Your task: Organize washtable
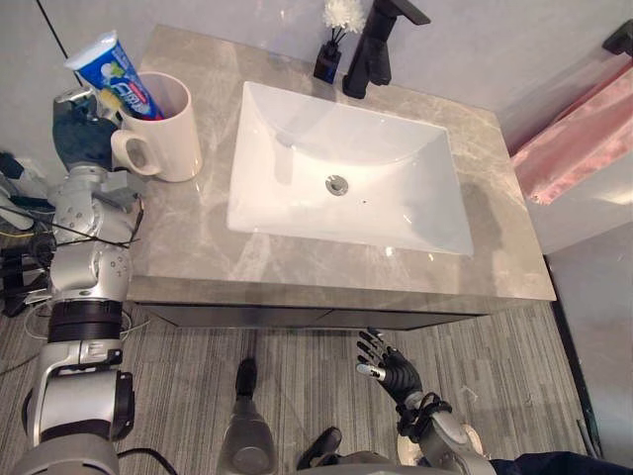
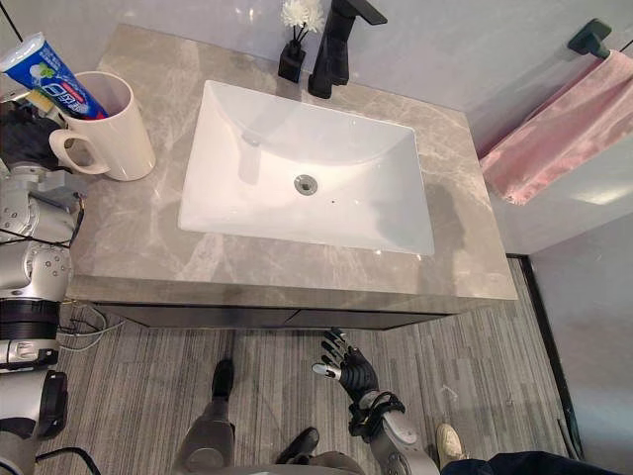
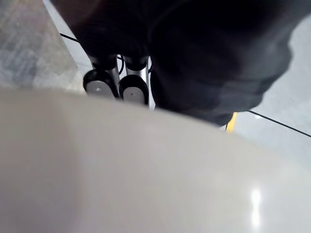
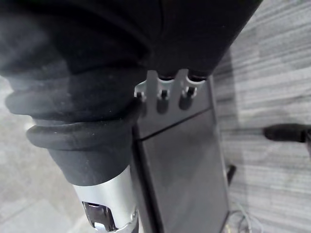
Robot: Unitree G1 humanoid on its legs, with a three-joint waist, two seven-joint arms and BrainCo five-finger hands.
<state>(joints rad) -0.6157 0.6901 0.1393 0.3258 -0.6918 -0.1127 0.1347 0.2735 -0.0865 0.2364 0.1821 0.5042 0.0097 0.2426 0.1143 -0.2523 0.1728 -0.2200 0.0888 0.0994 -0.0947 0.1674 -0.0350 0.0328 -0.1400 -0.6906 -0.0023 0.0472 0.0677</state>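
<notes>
One cup (image 1: 163, 124) stands at the upper left of the frame, on the grey table (image 1: 198, 247), just left of the white sink (image 1: 346, 168). A tube (image 1: 111, 77) of toothpaste sticks out of the cup. It leans to the left with its flat end up in the air.

The left hand (image 1: 81, 134) is right beside the cup, next to the handle (image 1: 127, 153) and under the leaning tube. I cannot tell if its fingers hold anything, because the left wrist view is too close to the cup's pale wall. The right hand (image 1: 391, 366) hangs low at the bottom of the frame, in front of the table. Its fingers are spread and it has nothing in it.

The cup looks hard, smooth and a bit heavy. It could slip, and it could break if it falls. I think the handle is the best place to take it.

The tube looks light and soft, so a gentle hold on its middle should do. A pull to the side might tip the cup, so lifting it straight up seems safer.

At the top stand a black tap (image 1: 381, 45) and a small dark bottle (image 1: 328, 61) with a white flower. A pink towel (image 1: 584, 139) hangs at the right.
</notes>
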